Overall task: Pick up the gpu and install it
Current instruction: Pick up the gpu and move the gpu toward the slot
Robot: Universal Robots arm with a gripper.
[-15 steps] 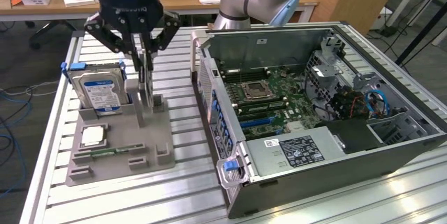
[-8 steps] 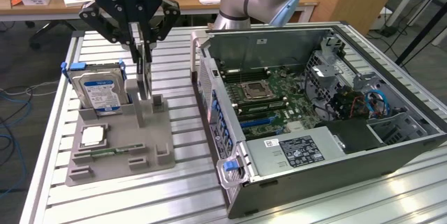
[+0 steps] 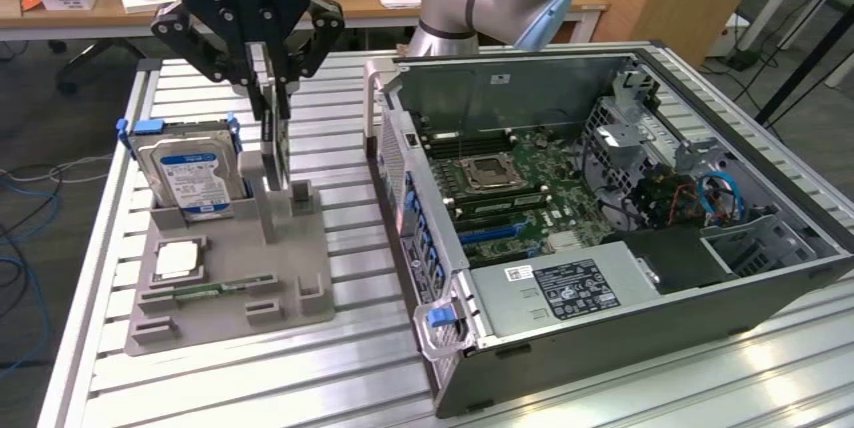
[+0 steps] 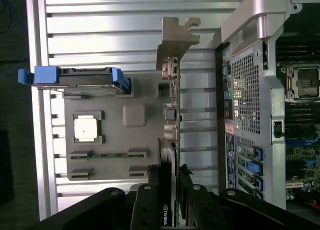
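**Q:** Exterior view — tool state?

**A:** The tool (image 3: pixel 274 88), upper left of the frame, is clamped narrow on the top edge of the gpu (image 3: pixel 276 143). The gpu hangs upright above the grey holder (image 3: pixel 220 293) on the bench (image 3: pixel 334 368). The open case (image 3: pixel 534 383) lies toward the exterior view's right.

**Q:** Wrist view?

**A:** The gpu sits edge-on between the fingers (image 4: pixel 150 190) — its long axis runs from the tool out to its silvery bracket (image 4: pixel 176 40), alongside the open case.

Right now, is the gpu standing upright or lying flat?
Upright. The gpu is held on edge above the grey holder; the wrist view, looking down, sees it edge-on as a thin strip.
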